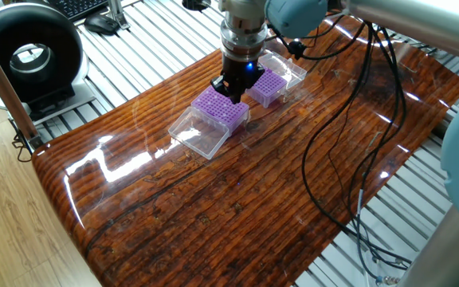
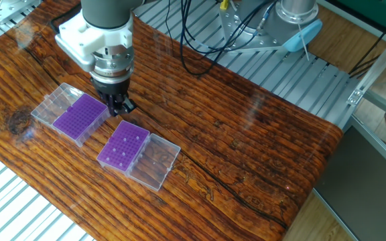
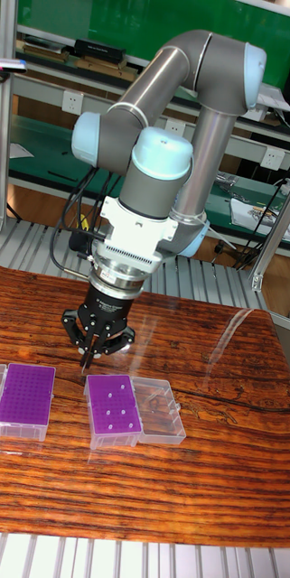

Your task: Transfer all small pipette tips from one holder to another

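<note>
Two purple holders lie side by side on the wooden table. One holder [image 2: 79,115] [image 3: 24,390] [image 1: 267,86] carries a dense grid of empty holes. The other holder [image 2: 126,144] [image 3: 113,404] [image 1: 220,108] shows only a few pale tips [image 3: 115,404]. My gripper [image 2: 120,107] [image 3: 87,358] [image 1: 231,85] hangs between the two holders, just above their far edges. Its fingers are pressed together, and one slender pale tip [image 3: 83,363] points down from them.
Each holder has a clear lid folded open beside it [image 2: 154,161] [image 2: 53,102]. Black cables [image 1: 349,119] trail over the table's far side. A round black device [image 1: 29,54] stands beyond the table's corner on the slatted metal bench.
</note>
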Action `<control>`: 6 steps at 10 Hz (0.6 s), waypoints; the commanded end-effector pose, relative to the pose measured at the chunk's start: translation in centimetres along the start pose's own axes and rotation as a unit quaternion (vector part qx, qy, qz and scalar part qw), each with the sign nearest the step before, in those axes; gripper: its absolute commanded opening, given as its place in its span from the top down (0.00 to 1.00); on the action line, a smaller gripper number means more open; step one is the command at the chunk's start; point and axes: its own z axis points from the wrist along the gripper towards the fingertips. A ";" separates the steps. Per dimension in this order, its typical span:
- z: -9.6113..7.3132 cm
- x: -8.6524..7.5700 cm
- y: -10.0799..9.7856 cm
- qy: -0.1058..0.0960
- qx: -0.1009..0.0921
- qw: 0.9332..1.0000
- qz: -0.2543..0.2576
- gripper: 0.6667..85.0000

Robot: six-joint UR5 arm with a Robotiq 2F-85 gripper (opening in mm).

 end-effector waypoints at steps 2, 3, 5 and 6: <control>-0.1 1.0 0.0 0.019 -0.002 0.999 0.027 1.00; -0.1 1.1 -0.4 0.021 0.005 0.999 0.034 1.00; -0.1 0.6 -1.1 0.010 0.017 0.997 0.069 1.00; -0.1 0.6 -1.4 0.009 0.024 0.996 0.089 1.00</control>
